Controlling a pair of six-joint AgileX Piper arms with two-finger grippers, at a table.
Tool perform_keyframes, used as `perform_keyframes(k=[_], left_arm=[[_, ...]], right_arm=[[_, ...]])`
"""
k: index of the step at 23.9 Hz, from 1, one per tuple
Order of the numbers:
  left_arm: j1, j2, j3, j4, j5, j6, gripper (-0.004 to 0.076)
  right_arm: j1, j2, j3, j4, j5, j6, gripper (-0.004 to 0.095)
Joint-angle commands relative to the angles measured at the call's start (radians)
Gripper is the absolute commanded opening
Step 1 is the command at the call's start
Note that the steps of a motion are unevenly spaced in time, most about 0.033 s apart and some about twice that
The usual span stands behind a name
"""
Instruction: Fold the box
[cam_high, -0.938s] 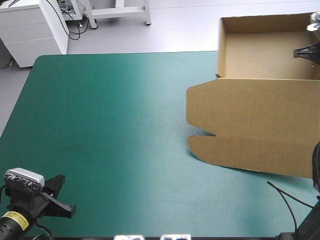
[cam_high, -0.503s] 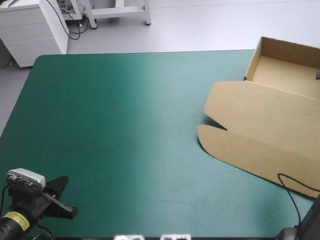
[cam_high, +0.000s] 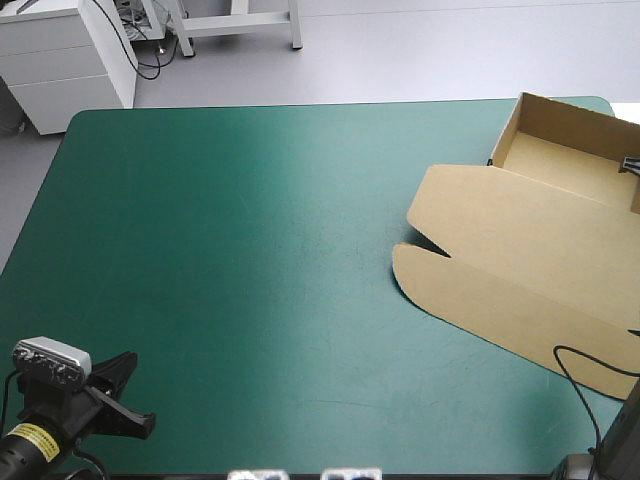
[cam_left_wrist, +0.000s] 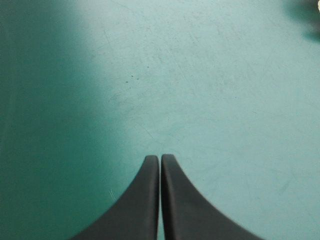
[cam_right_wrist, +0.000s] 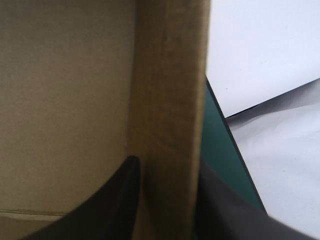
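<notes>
The brown box (cam_high: 520, 260) lies at the table's right side as an open tray (cam_high: 560, 155) with its lid flat on the teal-green cover, turned at an angle. My right gripper (cam_high: 631, 165) is at the tray's right wall, mostly cut off by the picture's edge. In the right wrist view the right gripper (cam_right_wrist: 167, 165) is partly open around the box wall (cam_right_wrist: 170, 90), one black finger inside the tray and one outside. Near the table's front left corner, my left gripper (cam_high: 135, 410) is far from the box. It stands shut (cam_left_wrist: 160, 159) over bare cover.
The tray sits close to the table's far right corner (cam_high: 600, 102), with pale floor just past the edge (cam_right_wrist: 260, 60). A white cabinet (cam_high: 60, 60) stands beyond the far left corner. Between the left gripper and the box stretches the teal-green cover (cam_high: 250, 250).
The box has swung round and slid to the right, its tray coming back from beyond the far edge onto the table's far right corner. The left arm has stayed put.
</notes>
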Motion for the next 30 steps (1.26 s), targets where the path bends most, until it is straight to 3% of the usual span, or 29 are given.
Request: perform_keyframes(k=[1,2,5,8,10,12,13,14,15,18,23,25,30], left_arm=[[-0.007,0.01,-0.024,-0.002,-0.047,-0.004,-0.0008],[-0.007,0.01,-0.024,-0.002,-0.043,-0.004,-0.0008],[-0.007,0.01,-0.024,0.0,-0.043,-0.004,-0.0008],[-0.007,0.01,-0.024,0.002,-0.043,-0.004,-0.0008],[-0.007,0.01,-0.024,0.003,-0.043,-0.004,-0.0008],[-0.007,0.01,-0.024,0.001,-0.043,-0.004,-0.0008],[-0.007,0.01,-0.024,0.0,-0.043,-0.006,-0.0008],[-0.007,0.01,-0.024,-0.003,-0.043,-0.008,-0.0008],[-0.007,0.01,-0.024,-0.007,-0.043,-0.008,-0.0008],[-0.007,0.01,-0.024,-0.058,-0.041,-0.008,-0.0008],[-0.007,0.01,-0.024,-0.078,-0.043,-0.008,-0.0008],[-0.007,0.01,-0.024,-0.078,-0.043,-0.008,-0.0008],[-0.007,0.01,-0.024,-0.078,-0.043,-0.012,-0.0008]], right_arm=[[-0.009,-0.076,-0.024,-0.007,0.001,0.001,0.0607],[-0.011,-0.081,-0.024,-0.007,0.001,0.008,0.0711],[-0.015,-0.119,-0.024,-0.013,0.003,0.018,0.0868],[-0.017,-0.199,-0.024,-0.007,0.003,0.02,0.0883],[-0.017,-0.295,-0.024,0.086,0.003,0.018,0.088],[-0.013,-0.393,-0.024,0.258,0.003,-0.044,0.0864],[-0.013,-0.451,-0.024,0.384,0.003,-0.081,0.0814],[-0.011,-0.476,-0.024,0.439,0.003,-0.079,0.0762],[-0.001,-0.517,-0.024,0.51,0.003,-0.081,0.0604],[0.076,-0.629,0.03,0.53,0.003,-0.151,-0.0008],[0.221,-0.794,0.292,0.542,-0.012,-0.276,-0.001],[0.292,-0.88,0.477,0.547,-0.091,-0.34,-0.001],[0.337,-1.037,0.804,0.567,-0.275,-0.472,-0.001]])
